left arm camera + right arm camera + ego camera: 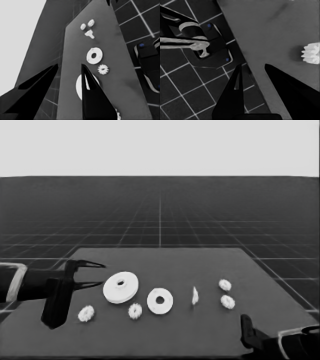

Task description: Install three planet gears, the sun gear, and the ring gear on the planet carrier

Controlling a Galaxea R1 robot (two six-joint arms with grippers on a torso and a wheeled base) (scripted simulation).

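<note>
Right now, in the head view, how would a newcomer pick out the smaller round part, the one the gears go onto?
Start from the dark table and find the larger round part near the waiting left gripper. The next disc toward the table's middle is the smaller round part, lying flat. It alone has a wide dark hole and no teeth, unlike the gear beside it.
</note>
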